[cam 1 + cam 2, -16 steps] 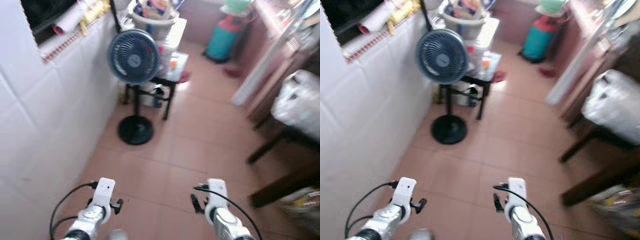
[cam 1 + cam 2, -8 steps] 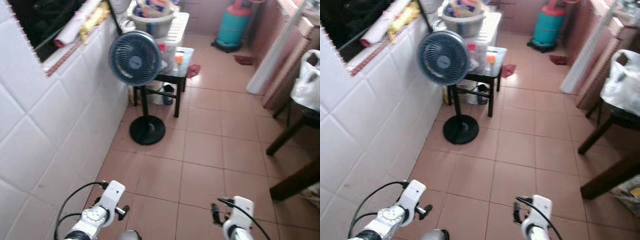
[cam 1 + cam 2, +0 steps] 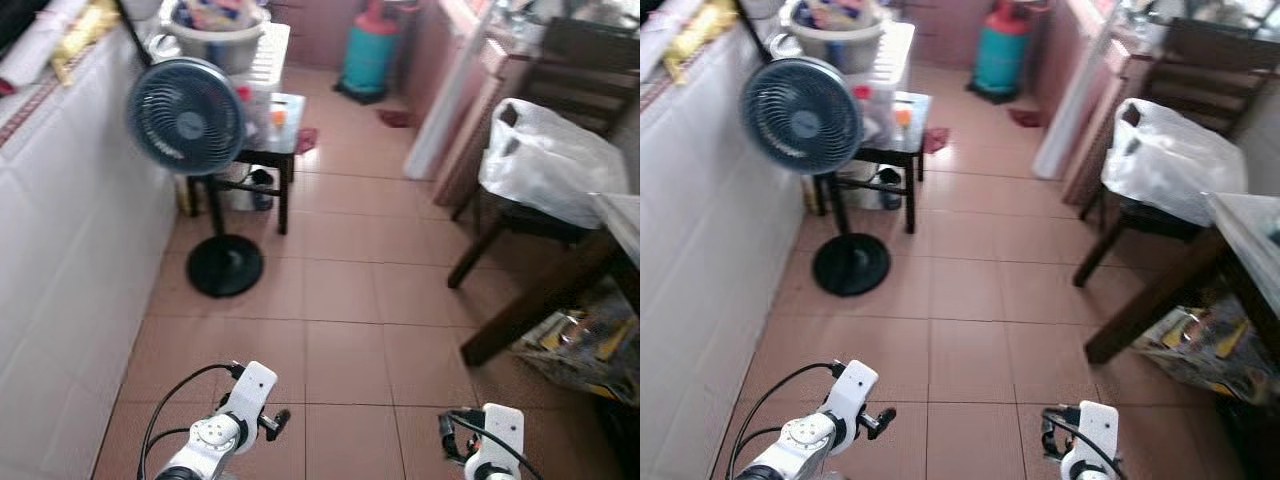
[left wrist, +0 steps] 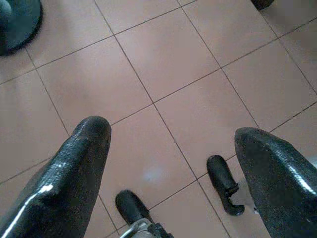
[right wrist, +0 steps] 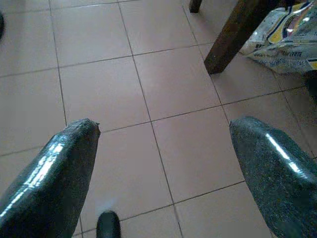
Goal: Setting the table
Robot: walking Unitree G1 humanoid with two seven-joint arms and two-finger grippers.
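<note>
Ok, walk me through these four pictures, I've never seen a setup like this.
This is a walking humanoid robot in a home. The two wide pictures come from its head camera, looking down at a tiled floor. You see a standing fan, a gas cylinder, a white plastic bag on a chair and a dark wooden table leg. The two close pictures look along each wrist: the left hand and right hand are both open over bare tiles, holding nothing.
</note>
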